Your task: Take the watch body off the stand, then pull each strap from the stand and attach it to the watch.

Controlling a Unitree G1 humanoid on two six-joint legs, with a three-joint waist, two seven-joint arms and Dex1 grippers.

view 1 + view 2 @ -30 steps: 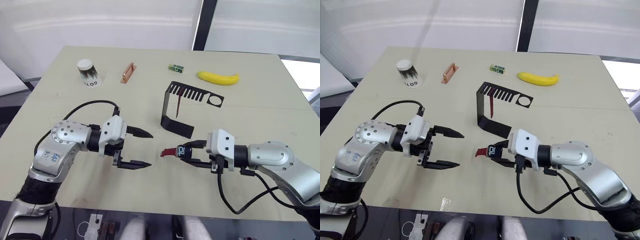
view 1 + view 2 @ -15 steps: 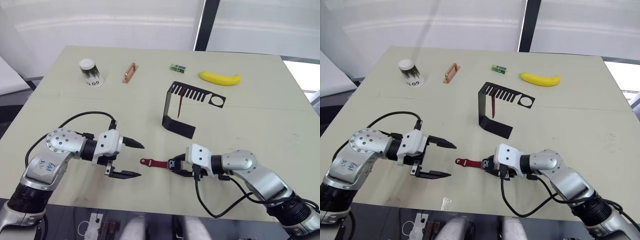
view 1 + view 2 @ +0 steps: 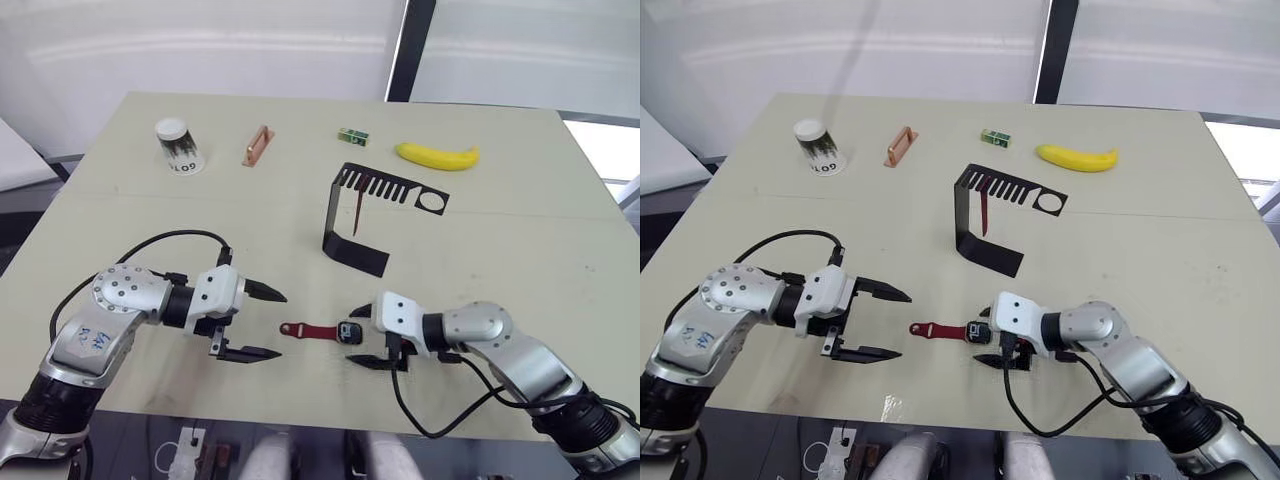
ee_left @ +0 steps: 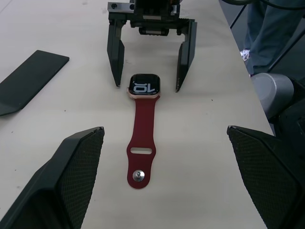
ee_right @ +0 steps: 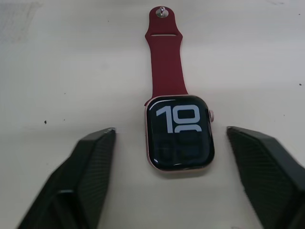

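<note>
The watch body (image 3: 349, 332), one strap (image 3: 308, 330) already on it, lies flat near the table's (image 3: 520, 230) front edge, long axis left-right, between the released right gripper (image 3: 364, 338) and released left gripper (image 3: 262, 323); the second strap (image 3: 357, 212) hangs on the stand (image 3: 350, 235) beyond, nearer the right arm.

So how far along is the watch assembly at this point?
Done: the watch body is off the stand and lies on the table with one strap attached. In hand: nothing; the right gripper is open around the watch, the left gripper open nearby. Left: the second strap hangs on the stand.
</note>
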